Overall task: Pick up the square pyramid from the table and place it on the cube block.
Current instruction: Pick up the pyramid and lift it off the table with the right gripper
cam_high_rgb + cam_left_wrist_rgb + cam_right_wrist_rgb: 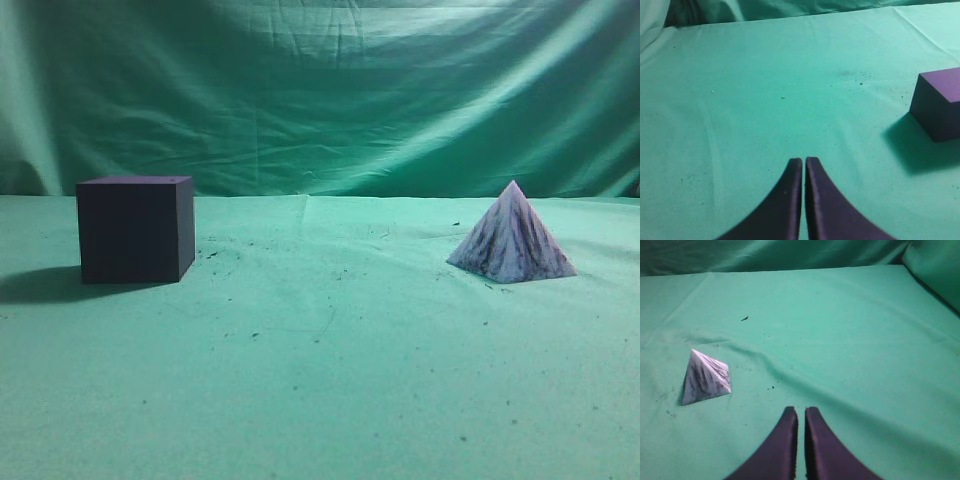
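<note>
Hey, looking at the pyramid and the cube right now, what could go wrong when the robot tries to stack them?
The square pyramid has sloped faces, so the right gripper may slip off it. The right gripper's fingers sit nearly together and must open first. The cube block stands far across the table, so the carry is long.

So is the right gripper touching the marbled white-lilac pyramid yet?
Apart. The right wrist view shows the right gripper with bare green cloth between its closed fingertips and the marbled white-lilac pyramid, which sits off to its left.
</note>
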`<action>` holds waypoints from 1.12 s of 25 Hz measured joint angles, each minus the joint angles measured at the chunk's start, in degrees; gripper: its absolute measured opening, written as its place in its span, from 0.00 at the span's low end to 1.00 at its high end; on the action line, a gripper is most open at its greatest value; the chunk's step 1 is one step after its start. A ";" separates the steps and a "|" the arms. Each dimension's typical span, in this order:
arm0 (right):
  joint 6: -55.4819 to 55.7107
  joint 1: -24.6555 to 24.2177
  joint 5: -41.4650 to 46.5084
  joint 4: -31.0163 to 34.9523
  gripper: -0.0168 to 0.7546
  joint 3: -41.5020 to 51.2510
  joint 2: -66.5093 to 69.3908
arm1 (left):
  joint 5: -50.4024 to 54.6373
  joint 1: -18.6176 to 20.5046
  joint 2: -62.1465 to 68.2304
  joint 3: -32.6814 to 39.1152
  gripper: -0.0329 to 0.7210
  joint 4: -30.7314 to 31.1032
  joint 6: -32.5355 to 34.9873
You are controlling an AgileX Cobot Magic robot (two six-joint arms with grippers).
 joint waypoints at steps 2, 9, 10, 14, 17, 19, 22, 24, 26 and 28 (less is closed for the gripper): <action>0.00 0.00 0.00 0.00 0.02 0.00 0.00 | 0.00 0.00 0.00 0.00 0.04 0.00 0.00; 0.00 0.00 0.00 0.00 0.02 0.00 0.00 | 0.00 0.00 0.00 0.00 0.04 0.00 0.00; 0.00 0.00 0.00 0.00 0.02 0.00 0.00 | 0.00 0.00 0.00 0.00 0.04 0.00 0.00; 0.00 0.00 0.00 0.00 0.02 0.00 0.00 | 0.00 0.00 0.00 0.00 0.04 0.00 0.00; 0.00 0.00 0.00 0.00 0.02 0.00 0.00 | 0.00 0.00 0.00 0.00 0.04 0.00 0.00; 0.00 0.00 -0.66 0.00 0.02 0.00 0.00 | 0.00 0.00 0.00 0.00 0.04 0.00 0.00; 1.20 0.00 -9.44 4.78 0.02 0.13 0.00 | 0.00 0.00 0.00 0.00 0.04 0.00 0.00; 1.53 0.00 -20.68 10.34 0.02 0.13 0.00 | 0.00 0.00 0.00 0.00 0.04 0.00 0.00; 1.53 0.11 -27.46 10.62 0.02 -0.63 0.00 | 0.00 0.00 0.00 0.00 0.04 0.00 0.00; 1.53 0.90 -22.51 8.08 0.02 -5.57 0.00 | 0.00 0.00 0.00 0.00 0.04 0.00 0.00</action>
